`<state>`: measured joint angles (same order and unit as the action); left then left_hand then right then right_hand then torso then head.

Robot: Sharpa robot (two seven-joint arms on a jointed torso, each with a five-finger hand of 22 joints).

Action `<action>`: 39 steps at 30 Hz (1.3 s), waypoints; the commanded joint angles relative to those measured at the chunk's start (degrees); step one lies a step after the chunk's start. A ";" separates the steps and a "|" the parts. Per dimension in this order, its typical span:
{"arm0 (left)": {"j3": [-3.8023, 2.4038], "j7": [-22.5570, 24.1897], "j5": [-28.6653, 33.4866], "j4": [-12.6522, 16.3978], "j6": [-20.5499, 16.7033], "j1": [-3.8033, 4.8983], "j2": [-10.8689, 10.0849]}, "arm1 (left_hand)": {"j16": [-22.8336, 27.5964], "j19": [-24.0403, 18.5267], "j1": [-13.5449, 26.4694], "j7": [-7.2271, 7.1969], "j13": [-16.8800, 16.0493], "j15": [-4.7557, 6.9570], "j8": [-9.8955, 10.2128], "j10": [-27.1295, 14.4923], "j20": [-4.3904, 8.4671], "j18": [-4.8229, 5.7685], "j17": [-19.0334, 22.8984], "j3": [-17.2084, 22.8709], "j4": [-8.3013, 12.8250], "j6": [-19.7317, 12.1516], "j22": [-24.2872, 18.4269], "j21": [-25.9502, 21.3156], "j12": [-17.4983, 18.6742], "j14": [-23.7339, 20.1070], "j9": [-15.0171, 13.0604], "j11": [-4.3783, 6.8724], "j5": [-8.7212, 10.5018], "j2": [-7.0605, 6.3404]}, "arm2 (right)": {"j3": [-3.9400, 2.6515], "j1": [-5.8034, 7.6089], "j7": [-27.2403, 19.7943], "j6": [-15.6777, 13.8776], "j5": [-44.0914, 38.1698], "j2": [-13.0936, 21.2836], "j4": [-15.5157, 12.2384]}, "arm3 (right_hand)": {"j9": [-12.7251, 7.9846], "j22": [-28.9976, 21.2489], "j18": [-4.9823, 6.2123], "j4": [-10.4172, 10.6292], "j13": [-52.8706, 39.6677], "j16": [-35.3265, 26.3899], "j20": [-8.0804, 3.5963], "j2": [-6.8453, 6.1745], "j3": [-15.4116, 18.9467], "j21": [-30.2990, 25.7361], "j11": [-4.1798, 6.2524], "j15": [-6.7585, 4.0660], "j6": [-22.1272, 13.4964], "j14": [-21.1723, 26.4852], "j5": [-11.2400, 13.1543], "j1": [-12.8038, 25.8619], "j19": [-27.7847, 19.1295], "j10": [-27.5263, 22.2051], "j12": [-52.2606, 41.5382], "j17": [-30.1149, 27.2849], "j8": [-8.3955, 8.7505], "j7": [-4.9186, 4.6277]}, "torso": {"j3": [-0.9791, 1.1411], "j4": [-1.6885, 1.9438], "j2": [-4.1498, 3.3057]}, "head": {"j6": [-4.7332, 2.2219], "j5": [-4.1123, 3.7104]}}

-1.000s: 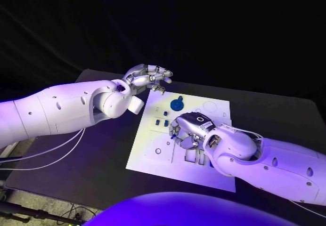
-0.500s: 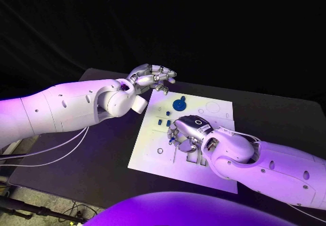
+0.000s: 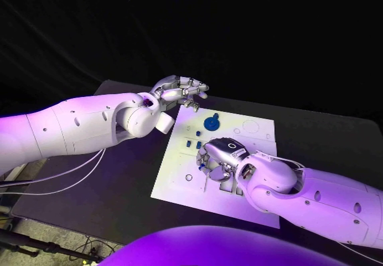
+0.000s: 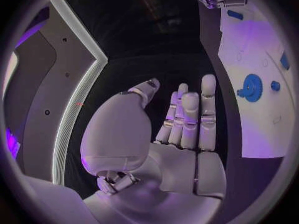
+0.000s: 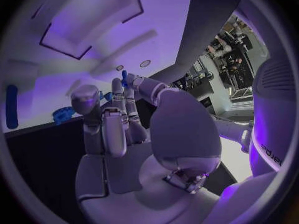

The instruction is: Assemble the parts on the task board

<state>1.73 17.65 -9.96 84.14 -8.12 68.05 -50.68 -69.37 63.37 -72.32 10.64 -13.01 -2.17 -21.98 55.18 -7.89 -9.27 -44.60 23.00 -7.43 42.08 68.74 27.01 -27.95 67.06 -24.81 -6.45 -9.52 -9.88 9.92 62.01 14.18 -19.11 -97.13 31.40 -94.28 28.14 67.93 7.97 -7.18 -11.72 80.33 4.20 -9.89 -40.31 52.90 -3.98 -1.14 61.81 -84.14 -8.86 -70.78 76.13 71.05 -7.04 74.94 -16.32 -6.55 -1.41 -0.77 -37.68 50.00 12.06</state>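
The white task board (image 3: 180, 183) lies in the middle of the black table. A blue gear (image 3: 211, 123) sits at its far end, also seen from the left wrist as the gear (image 4: 251, 87). Small blue parts (image 3: 189, 143) stand near the board's left side. My right hand (image 3: 220, 162) is low over the board's middle with its fingers pointing down. Its thumb and a fingertip pinch a small blue part (image 5: 124, 76). My left hand (image 3: 180, 90) hovers above the board's far left corner. From its wrist, the left hand (image 4: 184, 129) has straight fingers and holds nothing.
Rectangular cut-outs (image 3: 229, 185) in the board lie just under my right wrist. A blue oblong part (image 5: 11, 106) and the gear (image 5: 62, 115) lie on the board beyond my right fingers. Black table (image 3: 104, 183) extends to the board's left.
My right hand has shifted slightly toward the near side of the board. The left hand has barely moved.
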 commanded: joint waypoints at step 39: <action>-0.05 -0.30 -0.51 0.37 1.38 0.10 -0.04 | -0.19 0.07 -0.39 -0.11 -0.18 -0.29 -0.53 -0.82 -0.46 -1.04 0.07 -0.59 -0.30 -0.72 -0.07 0.03 -0.38 -0.38 -0.15 -0.04 -0.32 0.20 | 0.77 -0.28 -0.34 4.39 -0.43 -1.60 1.79 | 0.16 -0.09 -0.48 0.47 -0.25 0.34 -0.01 0.41 0.16 -0.18 0.91 -0.23 -0.28 -3.65 -0.42 0.22 -0.06 0.48 0.19 2.25 -0.03 -0.20 | -0.07 -0.01 0.04 | 0.00 -0.48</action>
<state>1.72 17.12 -10.29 84.34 -7.65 68.08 -50.81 -69.37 63.37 -72.32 10.63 -13.14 -2.37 -22.36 54.77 -7.89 -9.27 -44.52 22.58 -7.86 41.67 68.74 27.01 -28.11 66.85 -24.91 -6.46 -9.52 -9.88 10.49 61.92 14.24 -17.30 -97.42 29.94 -92.44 28.24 67.90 7.98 -7.11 -12.00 80.33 4.21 -9.94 -40.08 52.90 -3.46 -1.14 61.70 -84.14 -9.07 -70.75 76.13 71.36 -6.80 74.91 -16.06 -6.44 -1.46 -0.77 -37.65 50.01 11.71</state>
